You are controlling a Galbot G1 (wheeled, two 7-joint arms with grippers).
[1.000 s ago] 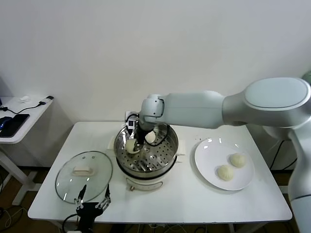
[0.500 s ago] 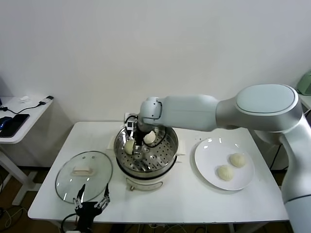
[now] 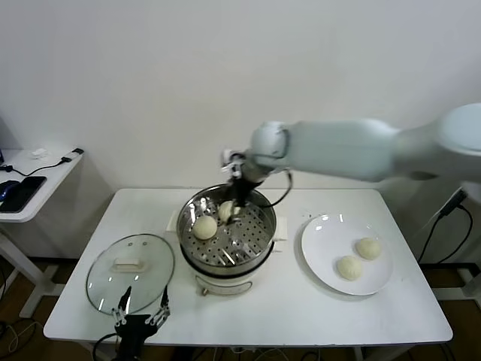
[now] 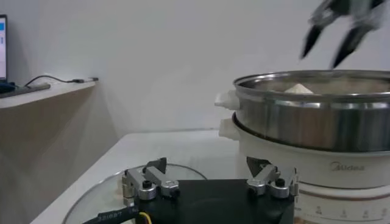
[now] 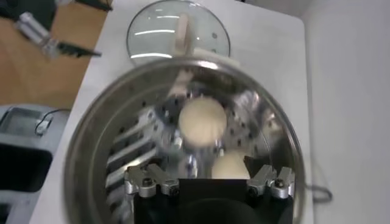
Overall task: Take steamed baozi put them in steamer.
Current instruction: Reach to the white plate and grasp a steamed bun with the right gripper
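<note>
The steamer (image 3: 259, 248) stands mid-table with two steamed baozi in its basket, one at the left (image 3: 204, 226) and one toward the back (image 3: 225, 210). Two more baozi (image 3: 367, 248) (image 3: 348, 267) lie on the white plate (image 3: 319, 259). My right gripper (image 3: 239, 199) hangs open and empty just above the steamer's back rim. Its wrist view looks down on both baozi (image 5: 203, 120) (image 5: 230, 164) inside the steamer (image 5: 91, 140), with the right gripper (image 5: 204, 169) holding nothing. My left gripper (image 3: 140, 314) waits open at the table's front edge, beside the lid.
The glass lid (image 3: 129, 272) with its white handle lies on the table left of the steamer. A side table (image 3: 34, 180) with a phone and cables stands at the far left. The left wrist view shows the steamer (image 4: 317, 122) and the right gripper (image 4: 334, 41) above it.
My right gripper has opened and left a baozi in the steamer's left part. It then rose and drew back toward the rear rim. The left arm has stayed put.
</note>
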